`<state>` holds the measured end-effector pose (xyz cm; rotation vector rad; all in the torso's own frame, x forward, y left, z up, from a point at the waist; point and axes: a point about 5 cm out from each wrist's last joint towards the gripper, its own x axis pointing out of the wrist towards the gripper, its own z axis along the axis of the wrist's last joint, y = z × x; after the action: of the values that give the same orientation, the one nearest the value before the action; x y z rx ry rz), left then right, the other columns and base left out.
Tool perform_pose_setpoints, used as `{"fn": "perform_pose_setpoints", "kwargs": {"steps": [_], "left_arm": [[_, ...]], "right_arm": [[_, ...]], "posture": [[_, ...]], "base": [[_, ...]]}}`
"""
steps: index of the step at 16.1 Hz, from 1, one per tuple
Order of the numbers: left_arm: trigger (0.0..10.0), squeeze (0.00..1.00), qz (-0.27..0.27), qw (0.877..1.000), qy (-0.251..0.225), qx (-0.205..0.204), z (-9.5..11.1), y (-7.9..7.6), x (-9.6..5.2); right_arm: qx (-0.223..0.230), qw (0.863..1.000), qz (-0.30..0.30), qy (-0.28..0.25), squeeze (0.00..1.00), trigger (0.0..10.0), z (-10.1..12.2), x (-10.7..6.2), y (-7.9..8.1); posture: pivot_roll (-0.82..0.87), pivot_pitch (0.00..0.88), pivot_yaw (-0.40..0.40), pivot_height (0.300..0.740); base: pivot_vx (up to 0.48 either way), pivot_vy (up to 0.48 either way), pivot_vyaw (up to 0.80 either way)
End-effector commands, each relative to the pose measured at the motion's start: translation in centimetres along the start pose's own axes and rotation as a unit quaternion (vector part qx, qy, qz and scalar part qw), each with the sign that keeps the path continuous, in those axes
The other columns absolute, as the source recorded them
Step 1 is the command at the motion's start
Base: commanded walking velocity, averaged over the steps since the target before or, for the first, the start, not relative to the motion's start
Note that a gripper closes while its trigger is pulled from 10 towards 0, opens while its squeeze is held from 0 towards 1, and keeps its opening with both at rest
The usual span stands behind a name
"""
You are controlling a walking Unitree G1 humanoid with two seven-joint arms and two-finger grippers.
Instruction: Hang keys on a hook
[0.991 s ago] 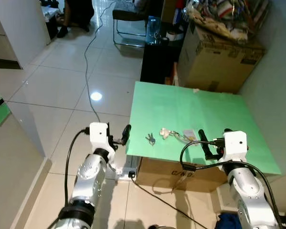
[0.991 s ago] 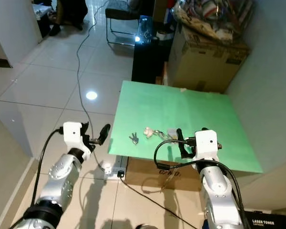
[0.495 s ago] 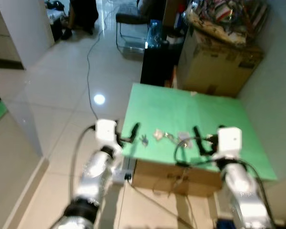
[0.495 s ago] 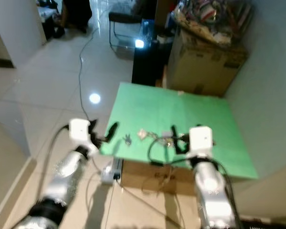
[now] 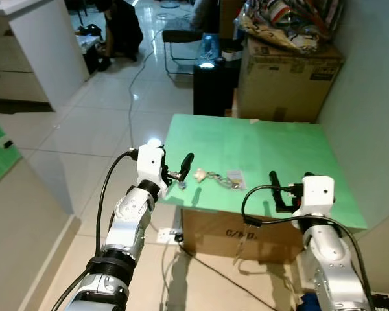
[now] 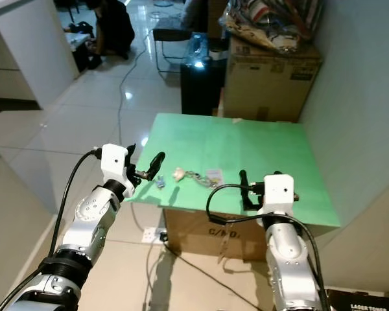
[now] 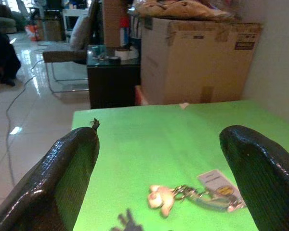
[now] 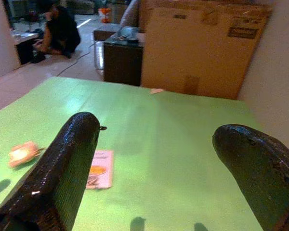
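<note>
The keys (image 5: 215, 176) lie near the front edge of the green table (image 5: 259, 146), toward its front-left corner: a pale charm at one end, a chain, then a small card tag at the other, so the bunch's long axis runs roughly along that front edge. A smaller dark bit (image 5: 181, 184) sits just beside the charm, right at the edge; I cannot tell whether it belongs to the bunch. My left gripper (image 5: 185, 162) hangs at the front-left corner with its fingers spread wide, pointing in over the table, and the charm lies just ahead of it. My right gripper (image 5: 274, 184) is also spread, near the front edge toward the right, with the card tag off to its left. The left is the nearer one, I judge, and a reach straight forward would meet the charm end first. The table is a flat green sheet resting on a cardboard box (image 5: 233, 230), against a pale wall on the right. Behind it stand a large carton (image 5: 288, 81) and a dark low cabinet (image 5: 214, 87); a cable (image 5: 133, 97) trails over the glossy tiled floor (image 5: 84, 129). I see no hook from here.
</note>
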<state>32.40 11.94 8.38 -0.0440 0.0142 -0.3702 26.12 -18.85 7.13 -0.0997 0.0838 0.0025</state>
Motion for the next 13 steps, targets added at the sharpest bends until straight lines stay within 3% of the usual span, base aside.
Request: {"fn": "perform_pose_setpoints", "kwargs": {"steps": [1, 4, 6, 7, 9, 13], "left_arm": [[10.0, 0.0, 0.01, 1.0, 0.007, 0.012, 0.0, 0.5, 0.2], [10.0, 0.0, 0.036, 0.999, 0.021, 0.016, -0.2, 0.4, 0.9], [10.0, 0.0, 0.021, 0.999, 0.024, 0.021, 0.0, -0.4, 1.6], [10.0, 0.0, -0.01, 0.999, 0.016, 0.033, 0.8, -2.1, 2.8], [10.0, 0.0, -0.041, 0.999, 0.008, 0.032, 2.1, -4.0, 4.3], [10.0, 0.0, -0.047, 0.999, 0.018, 0.01, 1.3, -4.6, 4.3]], "right_arm": [[-0.003, 1.0, 0.004, -0.011, 0.0, 10.0, 0.3, 0.2, 0.4], [0.001, 1.0, 0.003, -0.01, 0.0, 10.0, 0.2, 0.2, 0.3], [0.002, 1.0, 0.003, -0.01, 0.0, 10.0, 0.1, 0.1, 0.4], [0.003, 1.0, 0.005, -0.01, 0.0, 10.0, 0.0, 0.0, 0.4], [0.002, 1.0, 0.005, -0.012, 0.0, 10.0, 0.1, -0.2, 0.7], [-0.003, 1.0, -0.007, -0.013, 0.0, 10.0, 0.0, -0.8, 0.0]], "posture": [[-0.14, 0.0, 0.045, 0.74], [-0.14, 0.0, 0.045, 0.74], [-0.15, 0.0, 0.042, 0.74], [-0.15, 0.0, 0.043, 0.74], [-0.17, 0.0, 0.06, 0.74], [-0.21, 0.0, 0.075, 0.74]], "base": [[0.0, 0.0, 0.0], [0.0, 0.0, 0.0], [0.0, 0.0, 0.0], [0.0, 0.0, 0.0], [0.0, 0.0, 0.0], [0.32, 0.0, 0.0]]}}
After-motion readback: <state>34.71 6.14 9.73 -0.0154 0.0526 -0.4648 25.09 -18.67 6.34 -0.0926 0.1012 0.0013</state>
